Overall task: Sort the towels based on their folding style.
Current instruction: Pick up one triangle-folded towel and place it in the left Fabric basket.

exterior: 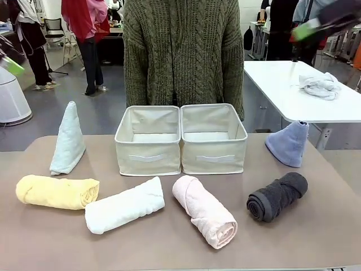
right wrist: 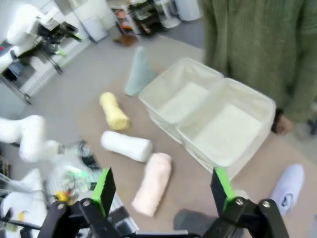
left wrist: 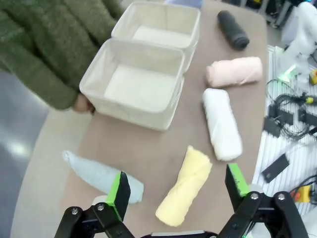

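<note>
Hanging high over the table [exterior: 327, 237], the left gripper [left wrist: 177, 186] has its jaws spread wide and holds nothing. Seen from its wrist, the yellow roll [exterior: 56, 192] lies below, between the two fingers, and the pale green cone [exterior: 68, 138] stands just past one fingertip. The right gripper [right wrist: 162, 187] is also raised, jaws wide and holding nothing, with the pink roll [exterior: 204, 210] below it between its fingers.

Four rolls lie in a row along the near side of the table, each on its side. From the robot's left they are the yellow roll, the white roll [exterior: 125, 205], the pink roll and the dark grey roll [exterior: 276, 196]. The yellow, white and pink rolls nearly touch; the dark grey one lies apart. The pale green cone stands upright behind the yellow roll, and the blue cone [exterior: 289, 143] stands behind the dark grey one, tilted slightly.

Between the cones, two cloth boxes [exterior: 149, 139] sit side by side, touching. A person in a green knitted sweater [exterior: 183, 51] stands right behind them.
</note>
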Motion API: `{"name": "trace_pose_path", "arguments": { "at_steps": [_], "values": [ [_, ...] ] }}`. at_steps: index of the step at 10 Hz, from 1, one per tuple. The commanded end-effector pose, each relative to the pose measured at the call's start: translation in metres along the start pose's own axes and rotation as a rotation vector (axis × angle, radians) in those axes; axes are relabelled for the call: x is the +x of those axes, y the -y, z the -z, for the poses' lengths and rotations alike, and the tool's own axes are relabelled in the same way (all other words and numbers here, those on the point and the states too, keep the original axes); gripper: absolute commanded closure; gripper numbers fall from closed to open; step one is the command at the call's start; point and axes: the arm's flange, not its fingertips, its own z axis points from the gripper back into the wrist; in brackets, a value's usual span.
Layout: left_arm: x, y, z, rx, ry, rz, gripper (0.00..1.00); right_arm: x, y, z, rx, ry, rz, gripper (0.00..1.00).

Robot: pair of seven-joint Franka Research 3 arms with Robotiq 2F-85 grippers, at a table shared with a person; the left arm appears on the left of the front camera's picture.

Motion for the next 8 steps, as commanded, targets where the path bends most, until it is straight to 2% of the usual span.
{"name": "trace_pose_path", "arguments": {
  "at_steps": [1,4,5,7,8],
  "values": [
    [-0.020,-0.033,-0.026,-0.093,0.129,-0.055,0.00,-0.030,0.012,-0.030,0.109,0.068,0.042,0.00],
    [-0.081,-0.055,-0.055,0.018,0.315,-0.128,0.00,-0.074,0.021,-0.068,0.051,0.145,0.046,0.00],
    [-0.095,-0.058,-0.059,0.020,0.337,-0.137,0.00,-0.083,0.022,-0.074,0.040,0.145,0.049,0.00],
    [-0.115,-0.061,-0.068,0.028,0.309,-0.165,0.00,-0.101,0.027,-0.089,0.022,0.134,0.064,0.00],
    [-0.124,-0.058,-0.076,0.029,0.311,-0.160,0.00,-0.109,0.029,-0.101,-0.024,0.159,0.094,0.00]
  ]
}}
